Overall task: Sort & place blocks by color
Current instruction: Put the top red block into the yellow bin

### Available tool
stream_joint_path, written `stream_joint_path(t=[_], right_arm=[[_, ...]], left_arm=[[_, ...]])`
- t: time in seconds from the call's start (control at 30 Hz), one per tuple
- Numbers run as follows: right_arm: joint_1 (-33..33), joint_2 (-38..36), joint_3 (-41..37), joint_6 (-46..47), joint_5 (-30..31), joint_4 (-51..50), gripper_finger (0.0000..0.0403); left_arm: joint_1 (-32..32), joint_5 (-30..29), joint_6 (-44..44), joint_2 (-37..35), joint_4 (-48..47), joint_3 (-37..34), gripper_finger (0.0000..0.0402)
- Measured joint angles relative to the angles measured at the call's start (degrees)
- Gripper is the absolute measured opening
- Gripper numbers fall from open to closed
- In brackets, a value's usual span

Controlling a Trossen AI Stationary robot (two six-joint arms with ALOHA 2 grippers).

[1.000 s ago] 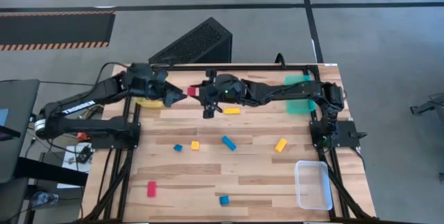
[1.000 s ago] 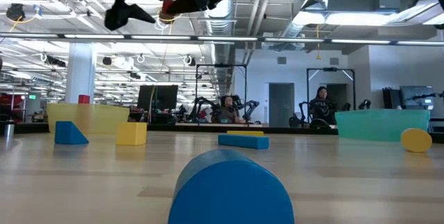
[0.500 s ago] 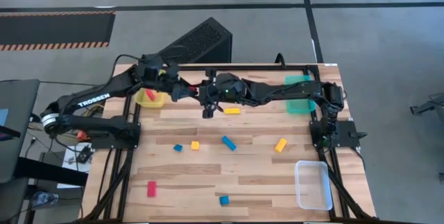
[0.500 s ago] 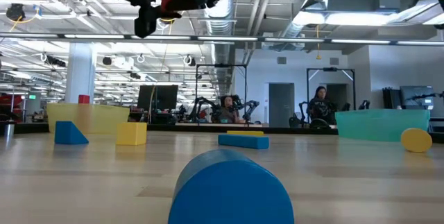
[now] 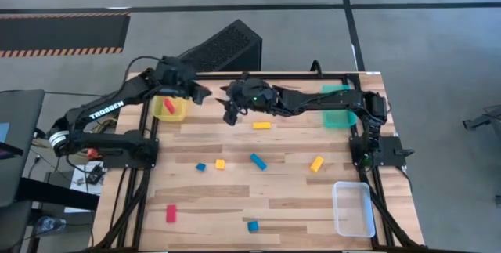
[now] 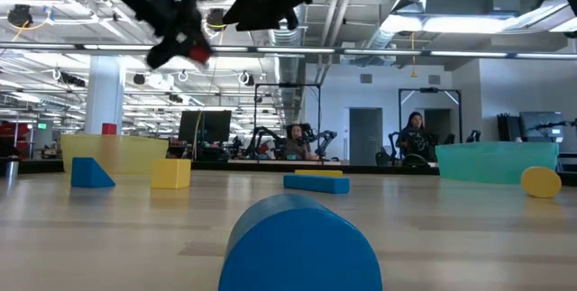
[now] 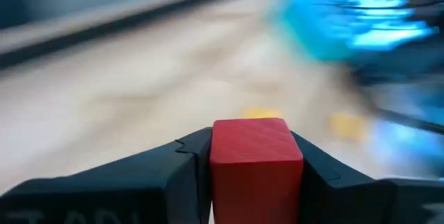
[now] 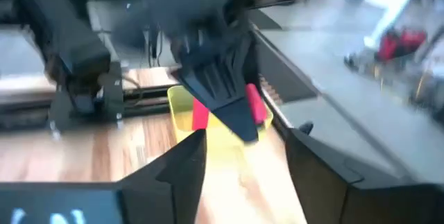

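Left gripper (image 7: pixel 255 172) clamps a small red cube block (image 7: pixel 256 160) above the table's far edge, beside the translucent yellow tray (image 5: pixel 171 110); right gripper (image 8: pixel 243 158), fingers parted and empty, hovers at three o'clock of it

High view: straight down from well above the table (image 5: pixel 258 198), taking in both arms and the floor around.
Low view: at tabletop height, level across the table (image 6: pixel 433 228) into the room; a blue block (image 6: pixel 302 241) sits very near the lens.
Left wrist view: forward past its own fingers, a red block (image 7: pixel 255 161) close up, the tabletop beyond.
Right wrist view: forward past its own fingers towards the yellow tray (image 8: pixel 182 106).
Shared: yellow tray (image 5: pixel 171 110) in high, low (image 6: pixel 113 154) and right wrist views.
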Motion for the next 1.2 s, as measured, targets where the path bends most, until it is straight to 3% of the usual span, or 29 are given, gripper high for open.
stream_joint_path(t=[0.2,0.53,0.77,0.97,1.2], right_arm=[[-0.32,0.05,-0.35,7.82,-0.24,-5.74,0.0237],[-0.33,2.93,-0.53,8.24,-1.72,-9.46,0.0220],[0.19,3.77,-0.31,8.21,-2.72,-7.55,0.0216],[0.17,3.73,-0.31,8.19,-2.71,-6.33,0.0216],[0.13,3.71,-0.31,8.02,-2.70,-6.31,0.0216]], left_arm=[[3.66,-20.80,1.20,1.97,-20.91,-0.06,0.0101],[7.70,-31.99,-2.08,2.13,-37.00,-0.05,0.0101],[9.18,-33.82,-3.93,2.11,-35.23,-4.10,0.0101],[11.72,-30.99,-5.07,2.13,-28.48,-11.05,0.0101],[12.97,-32.23,-6.36,2.15,-22.20,-9.59,0.0107]])
